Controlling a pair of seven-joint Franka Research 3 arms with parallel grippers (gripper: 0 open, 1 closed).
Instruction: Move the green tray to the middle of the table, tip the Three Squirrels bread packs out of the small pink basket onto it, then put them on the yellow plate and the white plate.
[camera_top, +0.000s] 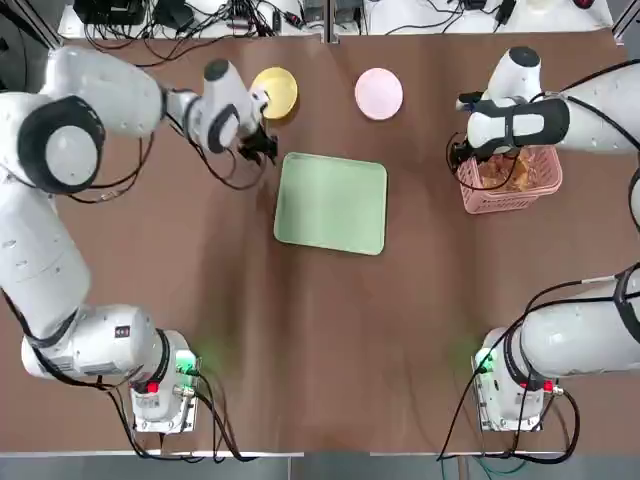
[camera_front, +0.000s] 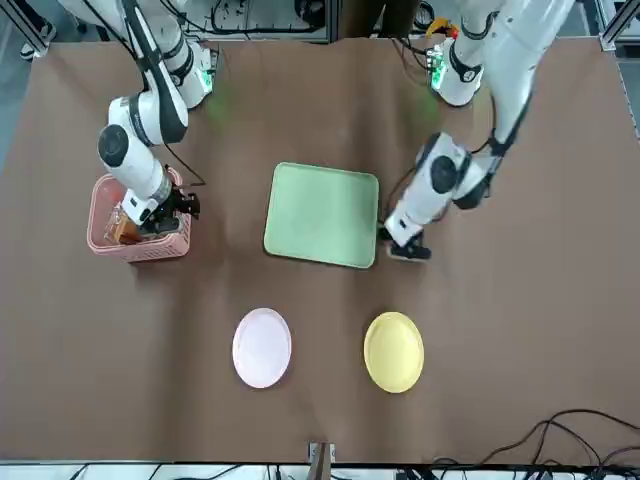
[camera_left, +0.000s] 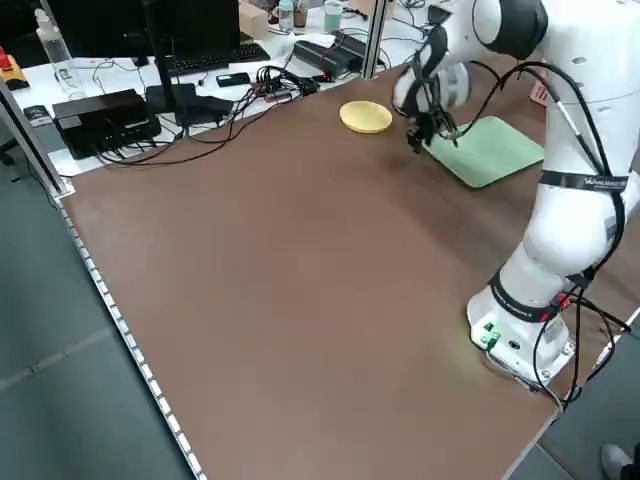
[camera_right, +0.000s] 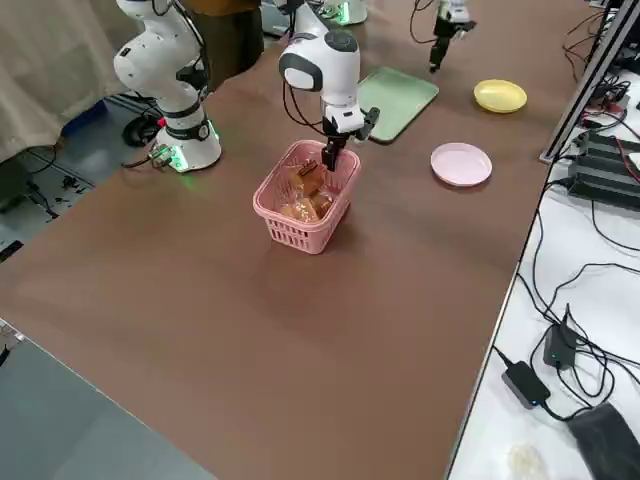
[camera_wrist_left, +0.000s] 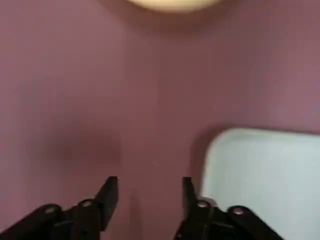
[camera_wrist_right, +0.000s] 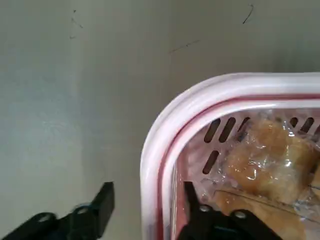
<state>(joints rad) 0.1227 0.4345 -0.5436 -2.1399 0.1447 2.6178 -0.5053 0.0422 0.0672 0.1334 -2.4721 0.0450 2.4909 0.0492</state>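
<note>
The green tray lies flat near the middle of the table. My left gripper hangs open just off the tray's far-left corner; the left wrist view shows only bare table between its fingers. The yellow plate and the white plate sit at the far edge, both bare. The small pink basket stands upright at the right, with the Three Squirrels bread packs inside. My right gripper is open and straddles the basket's rim near a corner, one finger inside and one outside.
Both arm bases stand at the near edge of the table. Cables, a keyboard and electronics lie on the white bench beyond the far edge. Bare tabletop stretches between the tray and the bases.
</note>
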